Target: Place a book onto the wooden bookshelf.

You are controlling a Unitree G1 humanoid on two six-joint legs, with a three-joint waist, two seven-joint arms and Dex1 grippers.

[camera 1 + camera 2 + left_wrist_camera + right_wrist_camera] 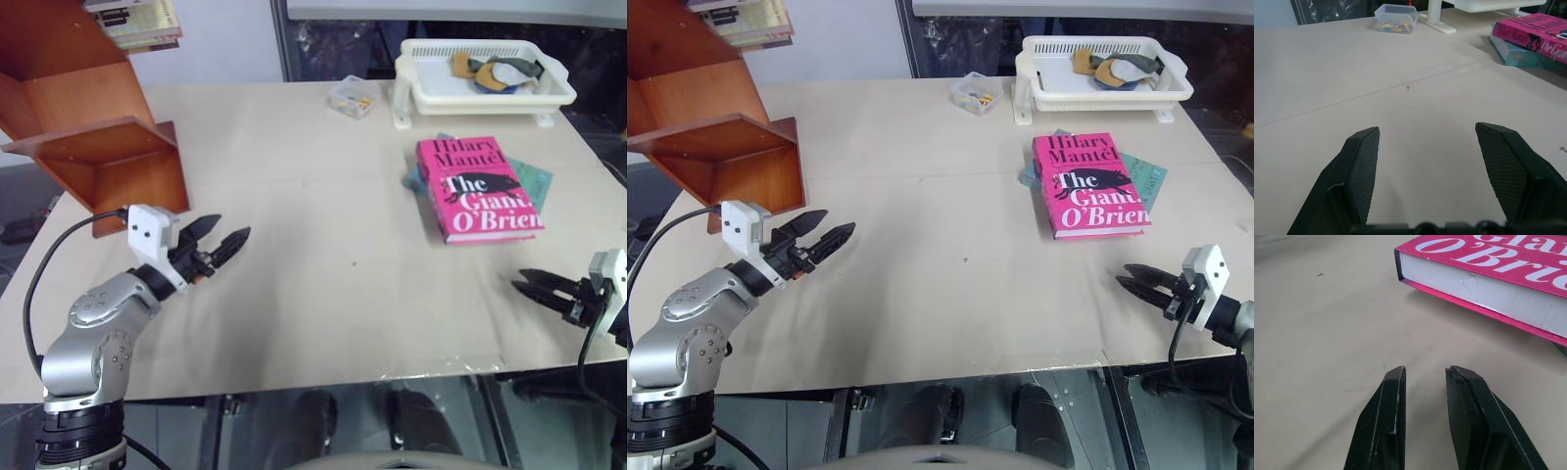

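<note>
The pink book [478, 188] lies flat on the table's right side, on top of a thinner teal book [535, 177]. The wooden bookshelf [90, 129] stands at the far left corner, its slanted compartments open toward the table. My left gripper [231, 228] hovers low over the table just in front of the bookshelf, open and holding nothing, and points toward the book. My right gripper [517, 281] is near the table's front right edge, slightly open with nothing between its fingers [1388, 396]. It points at the book's near page edge [1484, 286], a short way from it.
A white basket tray [485, 90] holding small items stands at the back right. A small clear box [353, 98] sits beside it. Books [137, 22] lie on top of the bookshelf. Bare tan table [333, 255] spreads between my grippers.
</note>
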